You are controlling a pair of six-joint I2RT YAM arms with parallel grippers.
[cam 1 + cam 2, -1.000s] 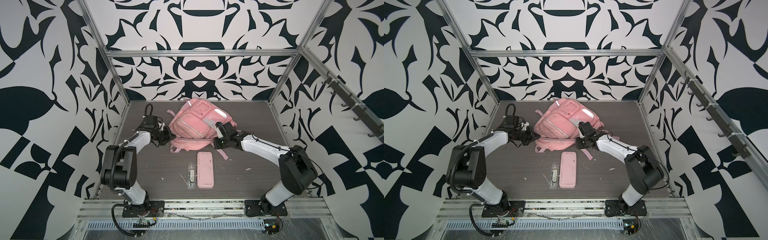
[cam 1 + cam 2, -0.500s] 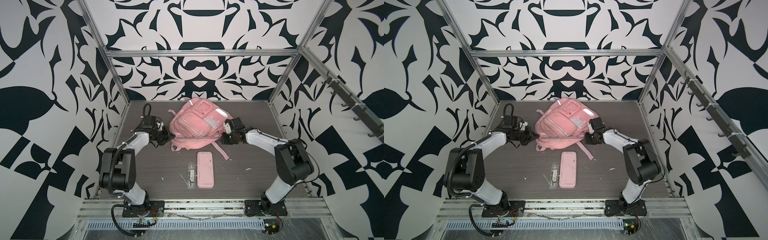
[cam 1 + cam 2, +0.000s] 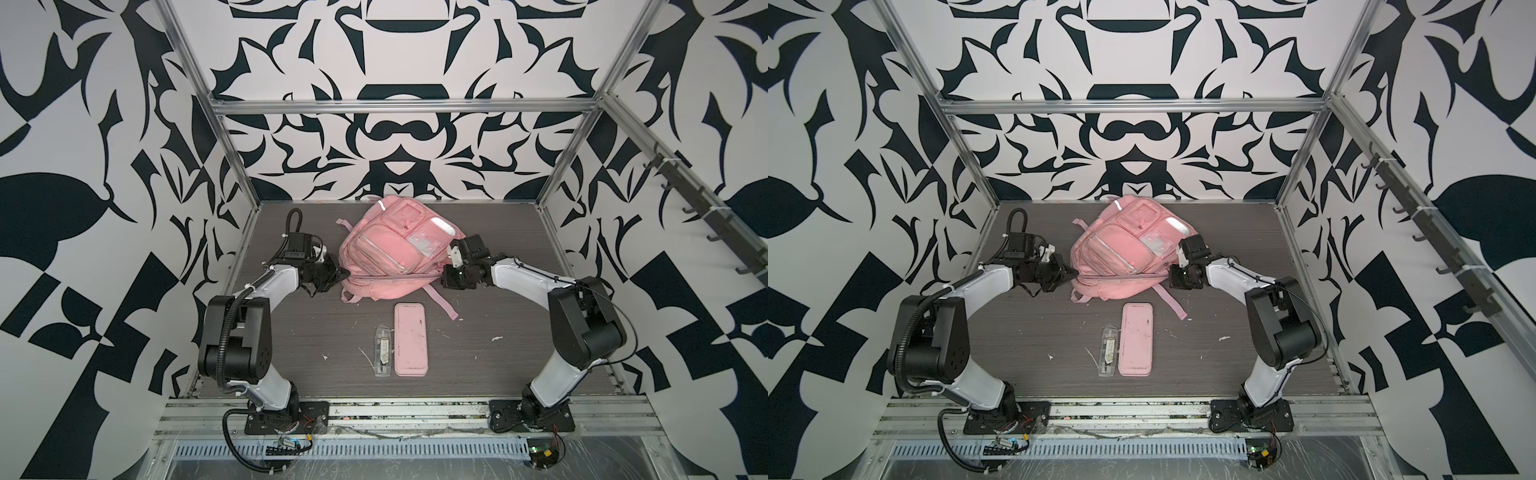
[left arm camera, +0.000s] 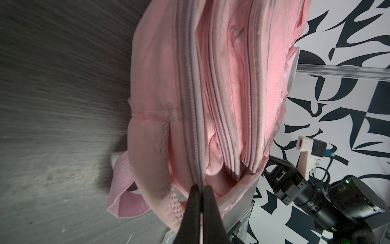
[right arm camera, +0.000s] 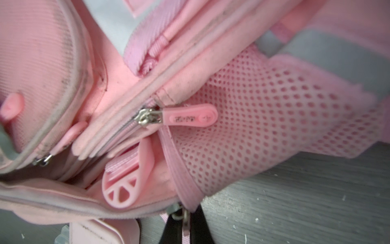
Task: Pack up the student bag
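Black-and-white patterned walls close in a dark wood-grain bench [image 3: 316, 332]. The student bag [image 3: 386, 257] lies front-up toward the back of it, between the two arms, with one strap trailing toward the front. Nearer the front edge and just in front of the bag, a flat pink pencil case [image 3: 410, 338] lies with a small clear plastic case [image 3: 383, 351] just beside it.

Both of those are still out on the bench, so nothing appears to be packed yet. The work looks to be at the opening stage. In the left wrist view the long zip down the bag's side reads as closed. In the right wrist view a gap shows pink lining at that end, though I cannot tell which compartment it belongs to. Opening the bag, loading both cases and zipping up all seem to remain.

The left tool [image 4: 201, 187] has its jaws pressed together, pinching the bag's edge at the end of the zip line. The right tool [image 5: 186, 217], at the bag's opposite side, has its jaws almost together around a zip pull [image 5: 184, 229], and its metal ring sits just above their tips. A second pull tab [image 5: 190, 118] lies untouched on the mesh pocket.
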